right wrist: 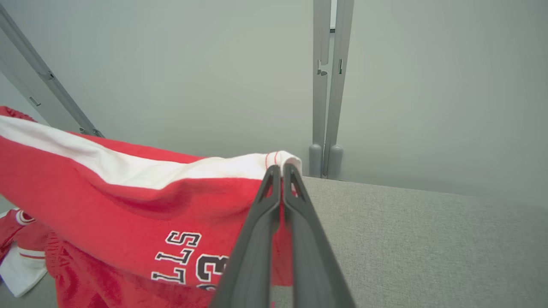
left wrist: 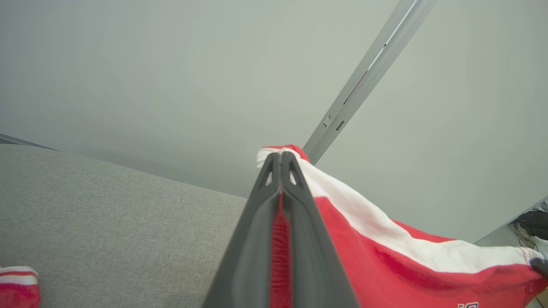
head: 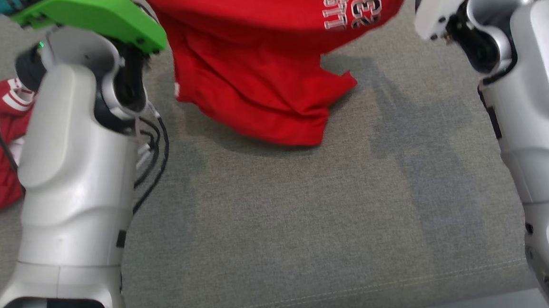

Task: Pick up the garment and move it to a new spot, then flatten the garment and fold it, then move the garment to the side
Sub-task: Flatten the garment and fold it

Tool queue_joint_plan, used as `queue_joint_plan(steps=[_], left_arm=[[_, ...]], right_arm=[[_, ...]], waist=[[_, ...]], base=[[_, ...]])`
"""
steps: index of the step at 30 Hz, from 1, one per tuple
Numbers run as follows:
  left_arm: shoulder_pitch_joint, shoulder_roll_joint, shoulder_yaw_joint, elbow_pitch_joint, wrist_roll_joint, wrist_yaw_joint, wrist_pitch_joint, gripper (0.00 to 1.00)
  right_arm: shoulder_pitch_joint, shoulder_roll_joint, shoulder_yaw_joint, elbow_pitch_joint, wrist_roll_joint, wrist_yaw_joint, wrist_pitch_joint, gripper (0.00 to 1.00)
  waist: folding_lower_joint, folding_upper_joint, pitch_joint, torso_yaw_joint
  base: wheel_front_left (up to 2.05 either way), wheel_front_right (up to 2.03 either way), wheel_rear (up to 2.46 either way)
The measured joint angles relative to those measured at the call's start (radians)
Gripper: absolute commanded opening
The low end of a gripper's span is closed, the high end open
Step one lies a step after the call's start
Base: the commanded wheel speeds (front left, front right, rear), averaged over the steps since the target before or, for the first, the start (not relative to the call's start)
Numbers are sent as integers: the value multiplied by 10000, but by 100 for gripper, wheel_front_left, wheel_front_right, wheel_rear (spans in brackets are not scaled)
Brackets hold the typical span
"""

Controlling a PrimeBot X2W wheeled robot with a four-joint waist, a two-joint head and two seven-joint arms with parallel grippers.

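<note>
The left gripper is seen pressed together on the white-banded edge of the red garment, with a strip of red cloth pinched between its jaws. From there the band is stretched across to the right gripper, which is closed on the other end of the same edge. The garment is thus held up between both arms with its long axis running left to right. Its lower part hangs down and seems to rest on the grey surface. For laying it flat, neither arm is judged nearer, since the cloth hangs below both.
</note>
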Motion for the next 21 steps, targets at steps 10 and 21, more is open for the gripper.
queue_joint_plan(steps=[10, 21], left_arm=[[-3286, 364, 178, 976, 581, -686, -2015, 0], [-4771, 345, 809, 1551, 731, -1283, -3605, 0]], right_arm=[[-3917, -265, 1043, 1812, -1047, 4, -2311, 0], [-5939, -619, 1022, 2784, -2115, 8, -4458, 0]], waist=[[1, 0, 1505, -704], [2, 0, 2443, -1288]], base=[[0, 0, 0], [0, 0, 0]])
